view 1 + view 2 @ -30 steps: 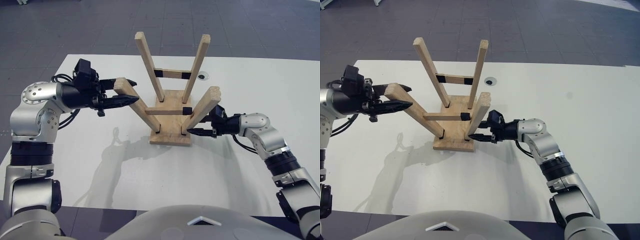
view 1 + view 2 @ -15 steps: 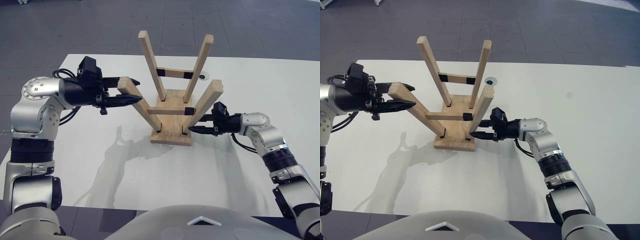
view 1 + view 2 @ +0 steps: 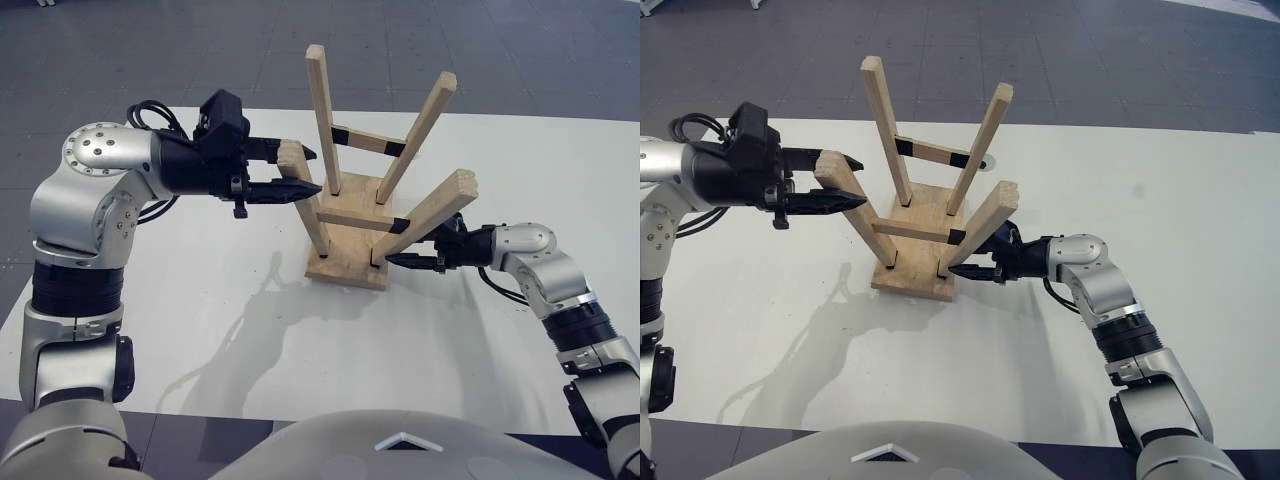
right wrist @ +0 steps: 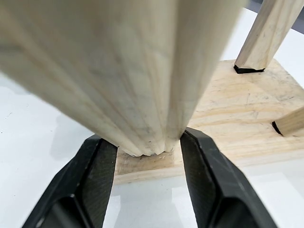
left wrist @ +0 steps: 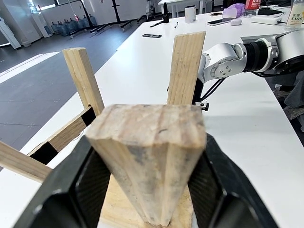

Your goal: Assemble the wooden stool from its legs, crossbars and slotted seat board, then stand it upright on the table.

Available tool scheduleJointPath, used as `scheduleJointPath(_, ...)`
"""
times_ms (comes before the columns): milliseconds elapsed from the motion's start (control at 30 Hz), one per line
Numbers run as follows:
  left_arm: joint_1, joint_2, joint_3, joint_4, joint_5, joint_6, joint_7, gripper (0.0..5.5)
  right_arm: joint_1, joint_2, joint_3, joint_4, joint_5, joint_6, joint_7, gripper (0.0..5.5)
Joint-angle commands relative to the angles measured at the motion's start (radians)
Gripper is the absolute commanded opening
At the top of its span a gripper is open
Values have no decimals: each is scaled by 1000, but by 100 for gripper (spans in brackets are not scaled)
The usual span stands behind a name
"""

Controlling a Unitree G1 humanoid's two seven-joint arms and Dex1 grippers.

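On right leg [image 3: 432,208], right pincer [image 3: 395,259] half-hidden, left pincer [image 3: 314,171] on left leg [image 3: 313,216]

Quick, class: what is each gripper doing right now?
Left gripper: closed on the near left leg.
Right gripper: closed on the near right leg.

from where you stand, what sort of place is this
Probably an indoor lab or workshop hall: a big white table on a grey tiled floor, a cup and bottles on tabletops farther off, and what look like water jugs by the far wall.
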Motion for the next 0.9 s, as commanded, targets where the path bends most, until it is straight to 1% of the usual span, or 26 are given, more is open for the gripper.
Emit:
scheduleJointPath(33, -28, -32, 4, -43, 21, 39, 97, 214, 55, -28, 134, 95, -164, 158, -31, 202)
scheduleJointPath(200, 54, -46, 34, -96, 10, 76, 152, 214, -24, -83, 186, 123, -223, 155, 3, 202)
scheduleJointPath(333, 155, -45, 41, -138, -3, 81, 160, 214, -87, -106, 189, 159, -229, 145, 37, 202)
scheduleJointPath(367, 181, -42, 41, -146, -6, 85, 159, 250, -96, -105, 188, 171, -228, 139, 37, 202)
scheduleJointPath(500, 213, -32, 42, -173, -34, 104, 165, 312, -88, -108, 191, 179, -223, 129, 34, 202)
scheduleJointPath(567, 194, -28, 55, -178, -45, 112, 169, 369, -83, -103, 195, 184, -223, 123, 31, 202)
scheduleJointPath(600, 177, -22, 62, -175, -50, 113, 160, 369, -76, -101, 195, 183, -222, 121, 26, 202)
scheduleJointPath(700, 162, 39, 75, -166, -55, 118, 102, 372, -63, -97, 189, 180, -218, 118, 15, 202)
scheduleJointPath(800, 201, 137, 59, -114, 27, 40, 24, 372, -62, -90, 189, 180, -216, 117, 10, 202)
scheduleJointPath(833, 217, 156, 69, -104, 32, 29, 8, 372, -60, -88, 189, 180, -216, 116, 9, 202)
scheduleJointPath(900, 235, 173, 121, -108, -30, 71, -15, 372, -56, -88, 188, 176, -213, 115, 7, 202)
